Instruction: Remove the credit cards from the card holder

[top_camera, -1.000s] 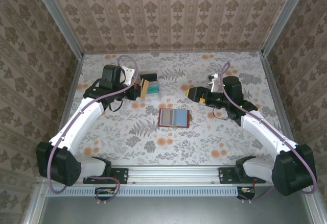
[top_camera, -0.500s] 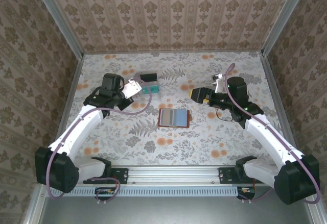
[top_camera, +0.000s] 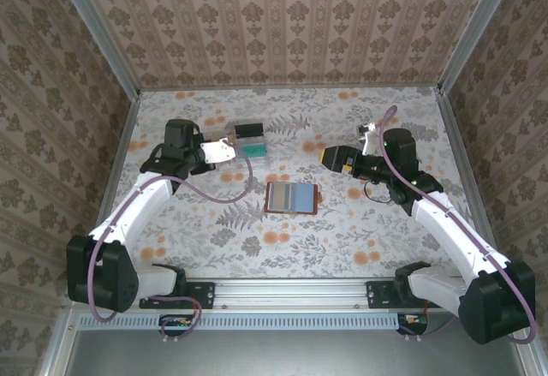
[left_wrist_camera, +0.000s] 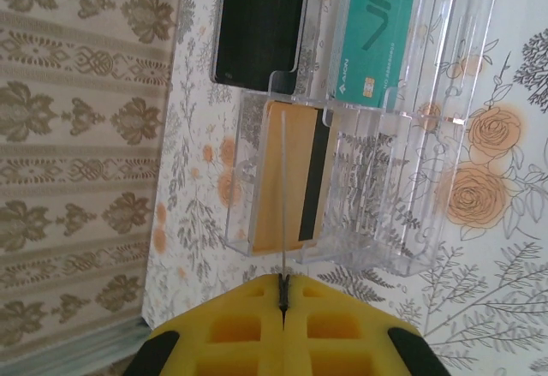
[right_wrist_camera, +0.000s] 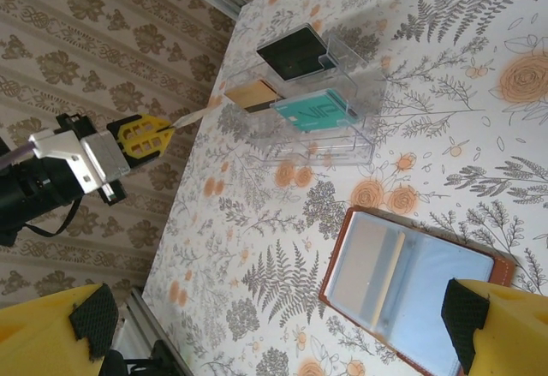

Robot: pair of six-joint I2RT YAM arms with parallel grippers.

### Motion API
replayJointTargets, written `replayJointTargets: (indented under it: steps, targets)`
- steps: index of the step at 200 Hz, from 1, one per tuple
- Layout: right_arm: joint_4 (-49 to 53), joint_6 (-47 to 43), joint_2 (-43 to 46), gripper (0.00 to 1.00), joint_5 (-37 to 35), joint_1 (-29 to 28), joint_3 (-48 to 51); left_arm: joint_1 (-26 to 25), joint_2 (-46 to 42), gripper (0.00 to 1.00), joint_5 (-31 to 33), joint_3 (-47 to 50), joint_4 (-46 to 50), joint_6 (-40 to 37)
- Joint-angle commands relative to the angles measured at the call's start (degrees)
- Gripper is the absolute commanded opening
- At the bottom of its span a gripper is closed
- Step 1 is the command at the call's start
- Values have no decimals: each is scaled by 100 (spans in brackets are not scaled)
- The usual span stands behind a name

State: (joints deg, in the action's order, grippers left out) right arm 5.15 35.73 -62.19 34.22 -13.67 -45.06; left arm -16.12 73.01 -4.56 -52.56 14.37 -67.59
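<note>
Patterned wallpaper walls close in a floral surface [top_camera: 214,247]. From above, the card holder [top_camera: 292,197] lies open with its striped inside up. Its long axis runs left to right, and it sits between the two pincers, nearer the arm bases than either. The left pincer [top_camera: 224,147] points right at a clear tray [top_camera: 242,158]; its tips are hard to make out here. The right pincer [top_camera: 332,158] points left with its jaws apart and nothing in them.

In the left wrist view, the left pincer [left_wrist_camera: 282,286] has its pads pressed together. A thin pale strip [left_wrist_camera: 282,260] sticks out from between them, seen edge-on and too thin to name. Just ahead and beneath it, the gold-tan card [left_wrist_camera: 295,179] lies flat in the tray's [left_wrist_camera: 411,222] nearest compartment. Its long axis runs straight away from the pincer, with the dark stripe along its right edge. Farther ahead are the black card [left_wrist_camera: 257,25] on the left and the green card [left_wrist_camera: 377,33] on the right, aligned the same way and both cut off at the top edge.

In the right wrist view, the right pincer [right_wrist_camera: 274,325] stands wide open and empty. The card holder [right_wrist_camera: 411,286] lies just ahead of its right finger, partly hidden by it and cut off below. A pale card [right_wrist_camera: 366,266] sits in one pocket. Far ahead, the left pincer [right_wrist_camera: 144,134] aims the strip toward the tray [right_wrist_camera: 342,149].
</note>
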Motion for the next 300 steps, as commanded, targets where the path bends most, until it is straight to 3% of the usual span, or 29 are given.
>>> replayJointTargets:
  steps: [1,115,274,300]
  targets:
    - [33,-68,69,100,-64,65,-126,30,178,0,-341,198,-578,-554]
    - [-110,-37,-260,100,85,171,-240,149,1128,0,-286,-190,-846,-565]
    - [-381,64,-679,100,243,233,-309,268,1623,0,-226,-502,-760,-562]
    - [-419,84,-722,100,262,244,-312,267,1699,8,-185,-578,-771,-512]
